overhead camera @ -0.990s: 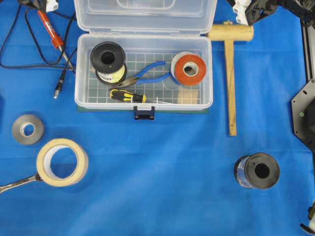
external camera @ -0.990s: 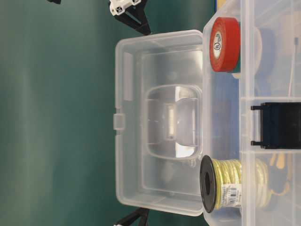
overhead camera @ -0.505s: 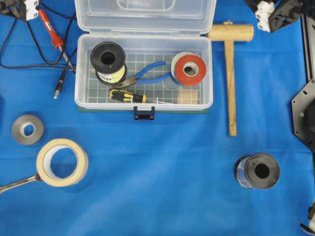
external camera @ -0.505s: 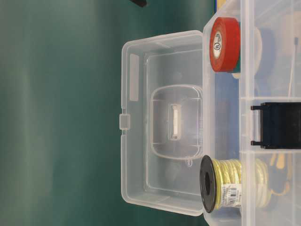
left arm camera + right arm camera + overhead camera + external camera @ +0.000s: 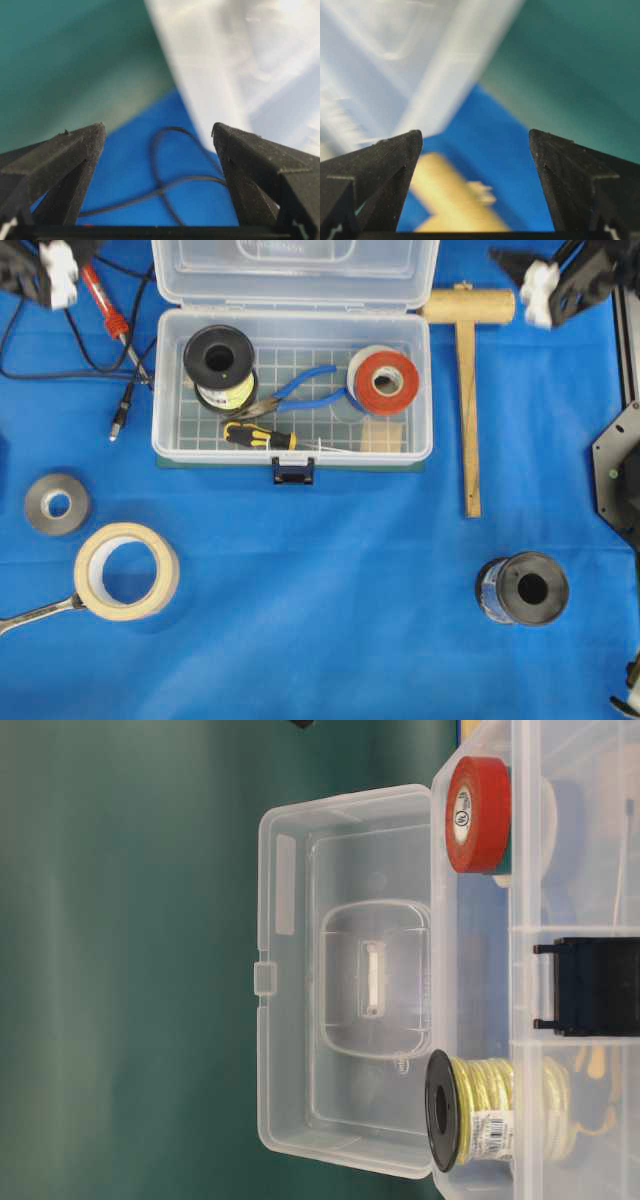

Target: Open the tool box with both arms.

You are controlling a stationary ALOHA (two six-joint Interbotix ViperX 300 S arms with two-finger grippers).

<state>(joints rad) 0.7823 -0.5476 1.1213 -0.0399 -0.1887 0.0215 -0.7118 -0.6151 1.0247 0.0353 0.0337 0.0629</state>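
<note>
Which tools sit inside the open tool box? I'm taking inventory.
Inside the tool box: wire spool, pliers, screwdriver, red tape. Anything beneath them is hidden.

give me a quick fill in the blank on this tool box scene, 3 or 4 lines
1. The lid of the tool box stands ____.
2. The tape roll inside the box is ____ in colour.
3. The wooden mallet lies on the blue cloth to the ____ of the box in the overhead view.
4. The left gripper and right gripper both hold ____.

Missing words: open; red; right; nothing
</note>
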